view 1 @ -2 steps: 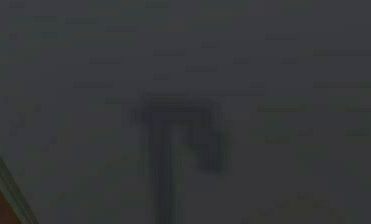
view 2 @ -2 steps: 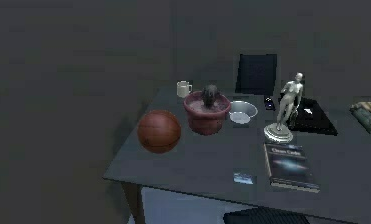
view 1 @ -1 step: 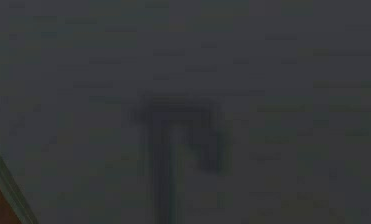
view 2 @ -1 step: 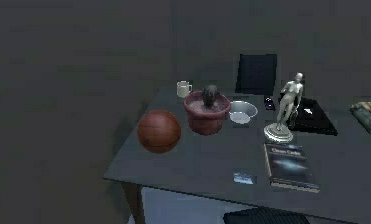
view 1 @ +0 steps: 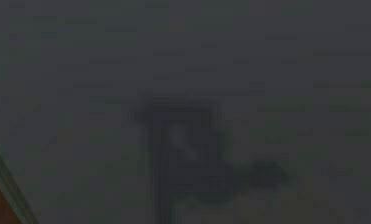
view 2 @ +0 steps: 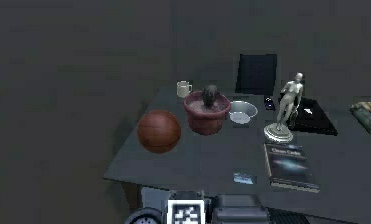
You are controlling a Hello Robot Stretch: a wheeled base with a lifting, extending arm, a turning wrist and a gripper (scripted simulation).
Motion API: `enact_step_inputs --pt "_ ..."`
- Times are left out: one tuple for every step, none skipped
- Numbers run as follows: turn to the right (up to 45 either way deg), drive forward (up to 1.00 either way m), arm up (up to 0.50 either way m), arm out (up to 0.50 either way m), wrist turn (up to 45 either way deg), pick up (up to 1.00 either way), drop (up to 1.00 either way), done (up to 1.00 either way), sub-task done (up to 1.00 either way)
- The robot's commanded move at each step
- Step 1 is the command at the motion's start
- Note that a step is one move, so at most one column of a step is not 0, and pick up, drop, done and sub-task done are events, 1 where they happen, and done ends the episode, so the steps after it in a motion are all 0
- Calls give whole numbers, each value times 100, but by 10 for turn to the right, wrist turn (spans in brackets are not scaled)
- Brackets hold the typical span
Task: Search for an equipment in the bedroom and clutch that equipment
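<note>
Arm side view. A dark table [view 2: 198, 165] stands against a dark grey wall [view 2: 83, 50]. The basketball [view 2: 160, 131], a reddish-brown sphere, rests near the table's left edge, just beside a dark red pot [view 2: 207, 114] that holds a grey lump. A pale mug [view 2: 183, 89] stands behind the pot, near the far edge. To the right of the pot lies a small light bowl [view 2: 242, 112], then an upright pale statue [view 2: 287, 105] of a standing figure on a round base. A flat dark object [view 2: 316, 121] lies to the statue's right; a dark book [view 2: 291, 166] lies flat nearer the front edge, with a small card-like item [view 2: 244, 179] to its left. A dark upright panel [view 2: 257, 72] rises behind the table's far edge.

At the bottom edge, the gripper [view 2: 148, 217] appears in part, beside a white square marker [view 2: 187, 213]; its far end cannot be made out, so whether it holds anything cannot be told.

Forward view. A dark grey wall [view 1: 193, 60]; a reddish-brown surface with a pale edge [view 1: 1, 205] occupies the bottom-left corner
</note>
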Motion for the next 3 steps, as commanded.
enact_step_inputs --pt "0 0 0 44 0 0 0 0 0" --pt "0 0 0 0 450 0 0 0 0" --pt "0 0 0 0 450 0 0 0 0"
